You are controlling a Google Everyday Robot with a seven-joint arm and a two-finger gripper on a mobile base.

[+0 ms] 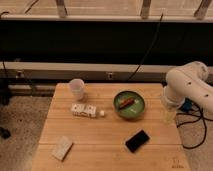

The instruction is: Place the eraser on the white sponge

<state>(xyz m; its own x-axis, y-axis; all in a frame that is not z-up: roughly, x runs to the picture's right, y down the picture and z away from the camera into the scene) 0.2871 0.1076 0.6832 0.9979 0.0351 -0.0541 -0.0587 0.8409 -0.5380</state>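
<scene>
The gripper, its state untellable, is held beside the bowl; the eraser is best gripped across its width.

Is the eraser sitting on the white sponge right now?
No, the eraser lies on the bare table well apart from the white sponge, and the gripper hangs at the table edge beside the green bowl.

- Looks like a robotics lab or test space: a white robot arm stands beside a wooden table.
- Its gripper hangs at the table's right edge.
- Black cables trail down the dark wall.
</scene>
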